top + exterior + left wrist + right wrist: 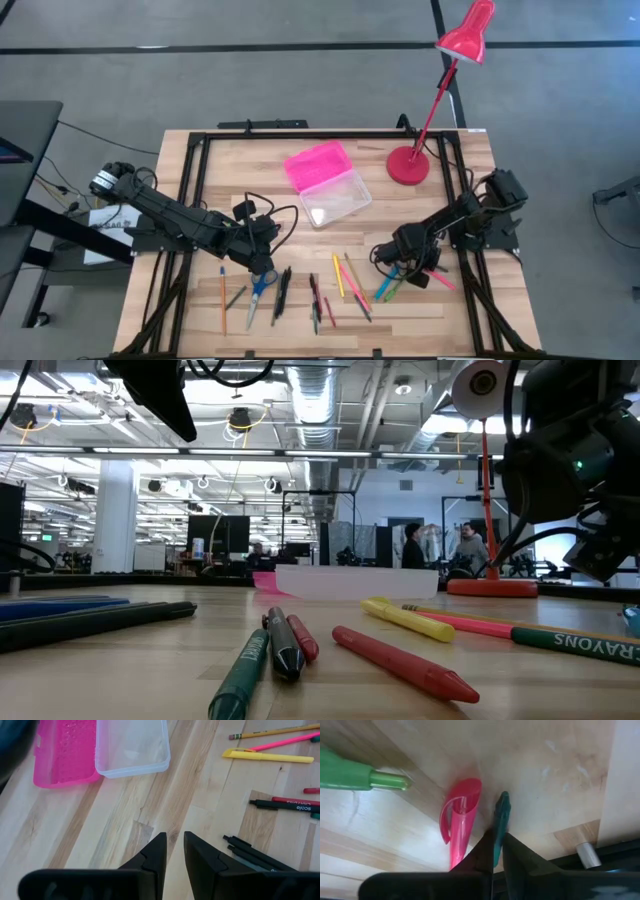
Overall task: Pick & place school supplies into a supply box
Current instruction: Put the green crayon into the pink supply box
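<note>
The supply box lies open at the table's far middle, with its pink lid beside its clear base; it also shows in the left wrist view. Pens, pencils and markers and blue-handled scissors lie in a row near the front edge. My left gripper hovers by the scissors, empty, with a narrow gap between its fingers. My right gripper is low at the row's right end, shut on a dark green pen. A pink pen part and a green marker lie beside it. My right gripper pinches the dark green pen between its two fingers, close to one end. That end sticks out a little past the fingertips. The fingers slant down toward the table. The rest of the pen is hidden behind the fingers, and I cannot tell whether it is clear of the wood.
A red desk lamp stands at the far right, its base next to the box and its head past the far edge. A black frame runs round the table. Bare wood lies between the box and the row of pens.
</note>
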You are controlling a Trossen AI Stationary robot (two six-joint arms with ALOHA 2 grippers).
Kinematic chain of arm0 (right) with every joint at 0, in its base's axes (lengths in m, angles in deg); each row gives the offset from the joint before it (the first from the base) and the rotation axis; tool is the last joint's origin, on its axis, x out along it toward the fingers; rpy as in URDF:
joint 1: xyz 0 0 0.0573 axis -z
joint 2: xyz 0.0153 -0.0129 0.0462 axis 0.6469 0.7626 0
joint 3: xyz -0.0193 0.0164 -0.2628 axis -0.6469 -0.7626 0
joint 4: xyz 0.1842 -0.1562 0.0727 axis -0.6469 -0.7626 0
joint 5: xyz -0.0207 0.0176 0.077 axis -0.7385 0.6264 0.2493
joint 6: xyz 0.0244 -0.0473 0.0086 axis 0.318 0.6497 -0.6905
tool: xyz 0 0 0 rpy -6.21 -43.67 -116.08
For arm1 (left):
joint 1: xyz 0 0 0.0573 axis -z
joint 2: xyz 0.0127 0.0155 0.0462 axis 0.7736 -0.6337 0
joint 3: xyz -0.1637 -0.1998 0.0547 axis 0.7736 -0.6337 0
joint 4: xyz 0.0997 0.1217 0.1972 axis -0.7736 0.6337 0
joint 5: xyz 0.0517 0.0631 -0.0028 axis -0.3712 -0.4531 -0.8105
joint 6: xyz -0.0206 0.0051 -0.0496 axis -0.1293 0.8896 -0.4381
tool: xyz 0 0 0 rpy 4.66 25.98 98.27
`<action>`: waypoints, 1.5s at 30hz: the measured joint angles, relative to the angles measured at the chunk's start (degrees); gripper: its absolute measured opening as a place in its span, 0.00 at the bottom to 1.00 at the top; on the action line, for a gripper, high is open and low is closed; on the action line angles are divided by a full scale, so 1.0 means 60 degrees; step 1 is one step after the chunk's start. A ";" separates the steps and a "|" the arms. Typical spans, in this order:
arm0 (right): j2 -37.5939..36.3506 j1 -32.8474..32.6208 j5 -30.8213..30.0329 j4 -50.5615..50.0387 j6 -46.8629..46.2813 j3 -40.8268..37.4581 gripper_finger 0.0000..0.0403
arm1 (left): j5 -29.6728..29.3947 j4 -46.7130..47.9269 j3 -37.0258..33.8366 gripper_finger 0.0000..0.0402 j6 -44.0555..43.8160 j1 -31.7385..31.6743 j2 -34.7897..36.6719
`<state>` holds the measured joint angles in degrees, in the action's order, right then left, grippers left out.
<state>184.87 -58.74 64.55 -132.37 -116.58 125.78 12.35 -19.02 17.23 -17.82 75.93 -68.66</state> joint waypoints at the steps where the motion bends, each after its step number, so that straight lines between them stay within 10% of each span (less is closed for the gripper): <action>1: 0.0000 0.0040 -0.0041 0.0005 0.0000 0.0000 0.02 | 0.0000 0.0000 0.0000 0.15 0.0010 0.0000 0.0000; 45: -0.3148 0.0852 -0.2602 0.2126 -0.0455 0.0357 0.00 | -0.0221 -0.0004 0.0000 0.15 0.0008 -0.0004 0.0000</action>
<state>165.98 -53.63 48.94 -119.61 -119.31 127.92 11.03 -19.04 17.23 -17.77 75.91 -68.66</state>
